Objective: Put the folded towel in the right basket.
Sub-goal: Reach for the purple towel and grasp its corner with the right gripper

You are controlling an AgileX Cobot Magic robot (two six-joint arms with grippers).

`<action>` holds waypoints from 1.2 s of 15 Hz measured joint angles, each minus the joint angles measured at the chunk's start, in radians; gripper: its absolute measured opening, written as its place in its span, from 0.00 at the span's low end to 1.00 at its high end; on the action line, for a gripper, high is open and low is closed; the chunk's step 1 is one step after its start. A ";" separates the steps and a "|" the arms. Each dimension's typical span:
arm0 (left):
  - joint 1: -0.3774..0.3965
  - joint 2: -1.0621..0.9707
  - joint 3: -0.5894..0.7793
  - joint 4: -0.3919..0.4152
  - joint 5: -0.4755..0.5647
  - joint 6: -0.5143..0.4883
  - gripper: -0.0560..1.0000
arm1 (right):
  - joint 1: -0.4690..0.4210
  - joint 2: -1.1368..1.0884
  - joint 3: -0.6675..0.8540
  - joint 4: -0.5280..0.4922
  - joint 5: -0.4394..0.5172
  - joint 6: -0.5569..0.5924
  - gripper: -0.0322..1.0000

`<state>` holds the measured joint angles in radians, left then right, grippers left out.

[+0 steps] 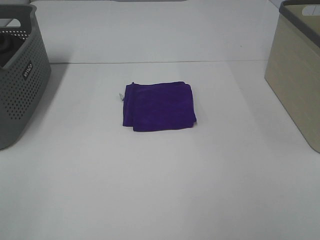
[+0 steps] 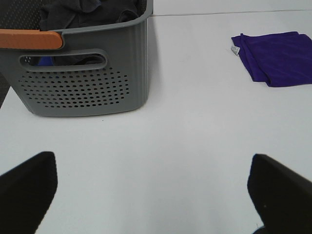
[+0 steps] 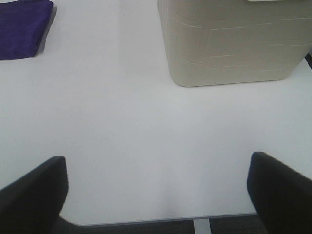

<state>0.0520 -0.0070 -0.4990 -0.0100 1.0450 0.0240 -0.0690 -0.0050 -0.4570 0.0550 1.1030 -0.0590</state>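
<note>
At the middle of the white table (image 1: 160, 200), the folded purple towel (image 1: 159, 106) lies well apart from the beige right basket (image 1: 295, 80), with the left gripper (image 2: 153, 195) and right gripper (image 3: 156, 195) both spread wide and empty, so pickup and placing are not yet done.

Bright, even light washes the white table (image 1: 160, 200), leaving a soft shadow beside the towel (image 1: 160, 106).
</note>
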 joint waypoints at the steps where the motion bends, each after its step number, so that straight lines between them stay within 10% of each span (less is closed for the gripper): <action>1: 0.000 0.000 0.000 0.000 0.000 0.000 0.99 | 0.000 0.000 0.000 -0.001 0.000 0.000 0.96; 18: 0.000 0.000 0.000 0.000 0.000 0.000 0.99 | 0.049 0.000 0.000 0.009 0.000 0.000 0.96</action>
<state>0.0520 -0.0070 -0.4990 -0.0100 1.0450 0.0240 -0.0200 -0.0050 -0.4570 0.0640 1.1030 -0.0590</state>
